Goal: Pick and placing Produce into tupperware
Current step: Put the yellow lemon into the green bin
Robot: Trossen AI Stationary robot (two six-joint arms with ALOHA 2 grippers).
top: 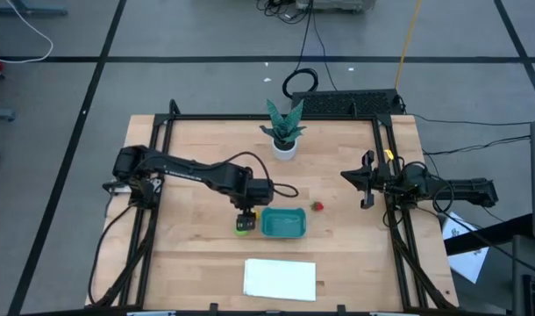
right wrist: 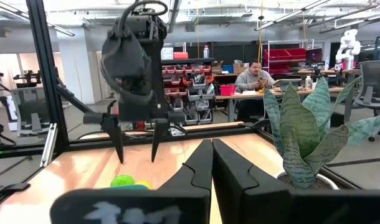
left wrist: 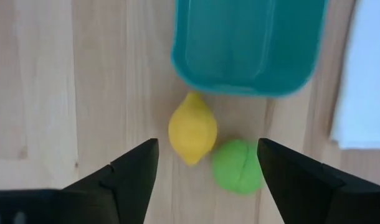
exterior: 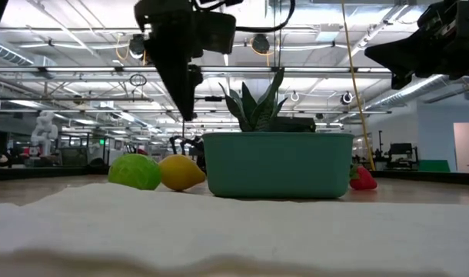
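Left hand (left wrist: 205,177) hangs wide open and empty over the yellow fruit (left wrist: 192,129) and lime fruit (left wrist: 237,165), touching beside the teal tub (left wrist: 246,46) at frame centre — closing could pinch both or knock one away.

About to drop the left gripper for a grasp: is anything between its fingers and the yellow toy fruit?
Nothing visible. The open left gripper hangs above the small yellow toy fruit; the round lime-green toy fruit lies beside it, apparently touching, and could get caught too.
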